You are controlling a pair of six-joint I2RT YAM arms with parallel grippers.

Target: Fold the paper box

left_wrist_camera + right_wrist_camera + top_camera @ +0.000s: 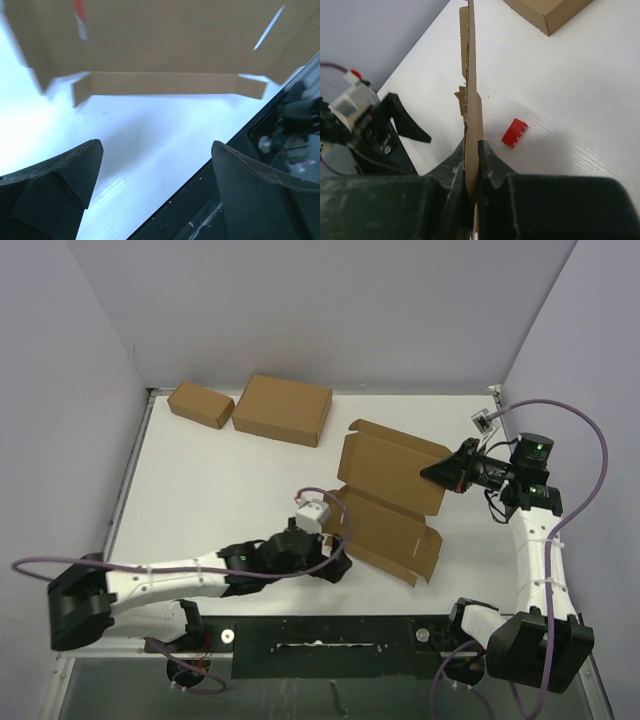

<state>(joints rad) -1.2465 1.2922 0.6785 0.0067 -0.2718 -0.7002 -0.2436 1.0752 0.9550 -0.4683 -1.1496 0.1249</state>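
Paper box (385,525) looks barely begun: mostly flat, right of table (220,480) centre, one panel raised and pinched in right arm (535,560) jaws, left arm (170,580) jaws wide and empty, flaps and tabs unfolded.

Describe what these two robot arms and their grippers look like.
Both arms, left arm and right arm, have white links with black joints and black bases. A purple cable loops along each. The left gripper and right gripper have black, wedge-shaped fingers. A green light glows on the left wrist.
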